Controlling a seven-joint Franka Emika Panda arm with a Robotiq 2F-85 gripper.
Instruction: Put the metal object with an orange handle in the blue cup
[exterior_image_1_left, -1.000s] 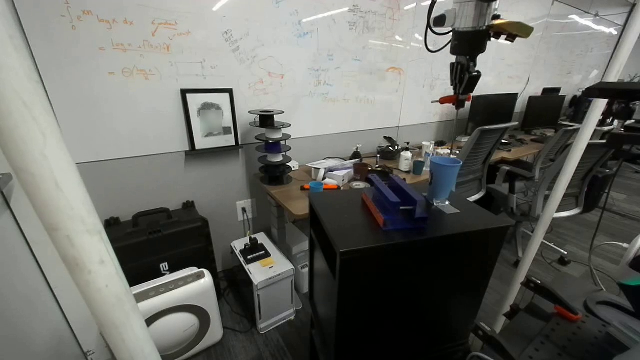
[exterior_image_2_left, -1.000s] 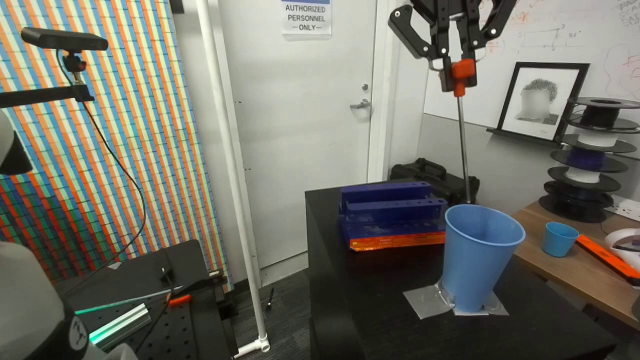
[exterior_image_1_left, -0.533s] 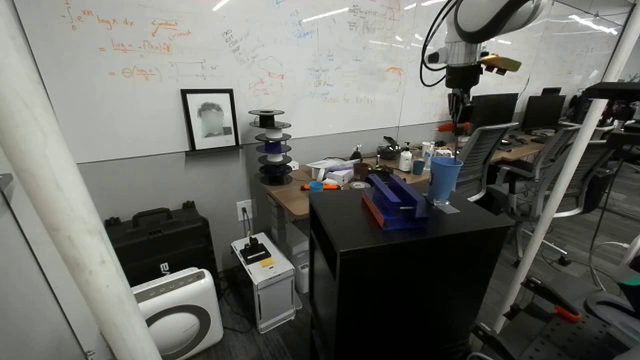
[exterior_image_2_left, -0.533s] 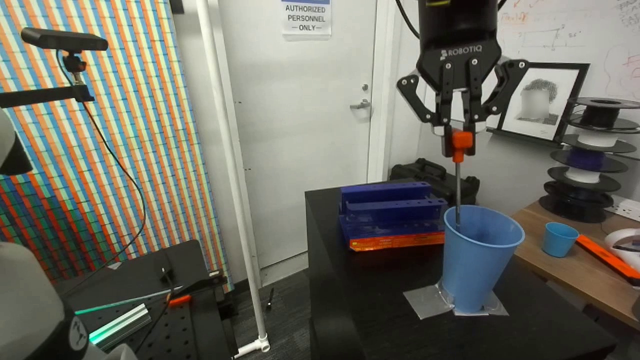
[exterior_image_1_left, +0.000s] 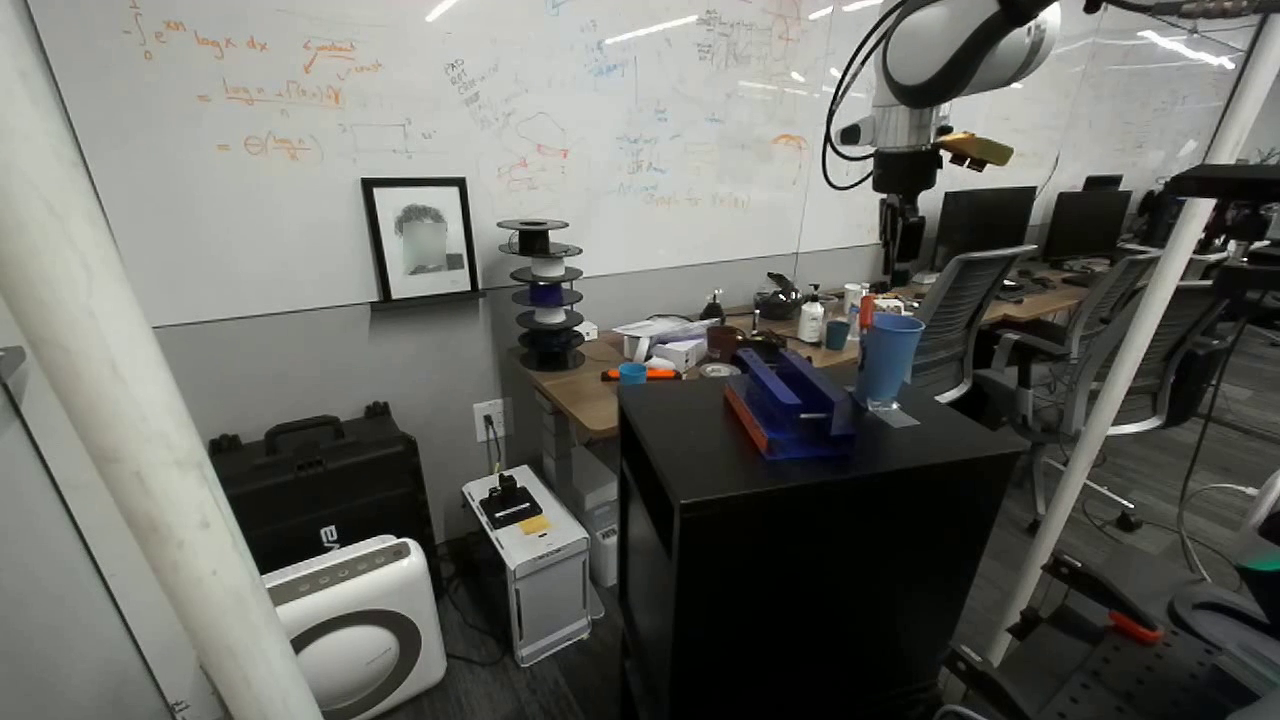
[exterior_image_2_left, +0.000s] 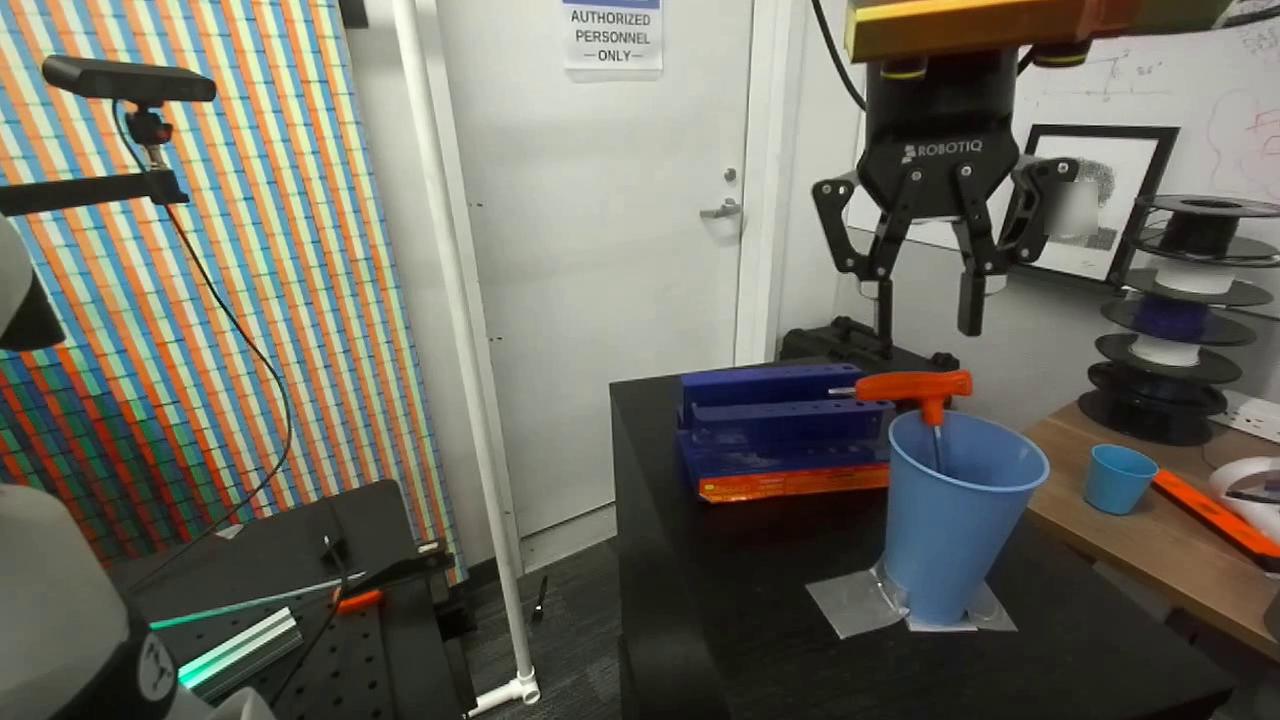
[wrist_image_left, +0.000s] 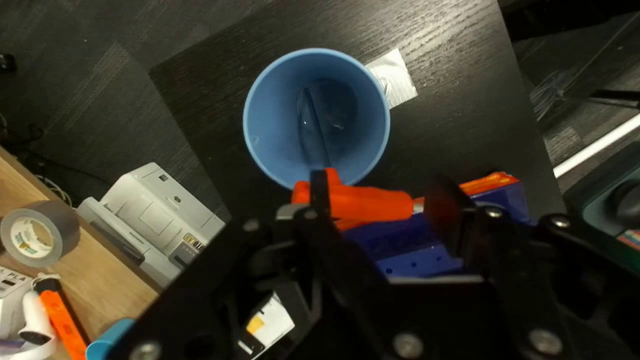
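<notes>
On the black cabinet (exterior_image_2_left: 780, 655), the dark blue object (exterior_image_2_left: 770, 435) is parked right alongside the blue cup (exterior_image_2_left: 960, 530), its nearest neighbour up there, and silver tape (exterior_image_2_left: 845, 603) is seen stuck at the cup's base. Farther off, on the wooden desk (exterior_image_2_left: 1185, 548), a smaller cup (exterior_image_2_left: 1120, 478) is placed beside a long orange object (exterior_image_2_left: 1215, 515), with a stack of spools (exterior_image_2_left: 1170, 320) nearby; in the wrist view a roll of tape (wrist_image_left: 56, 225) is spotted there too. And here is the gripper (exterior_image_2_left: 928, 338), poised above the cup, its jaws parted with a broad gap between the fingertips. Just below them is found the orange-handled tool (exterior_image_2_left: 915, 388): its metal shaft is stood in the cup, tilted, and its handle is propped above the rim, one end poked out toward the dark blue object. In the wrist view, part of the handle is hidden by a finger (wrist_image_left: 320, 195); whether the shaft's tip is seated on the cup's bottom cannot be told.
</notes>
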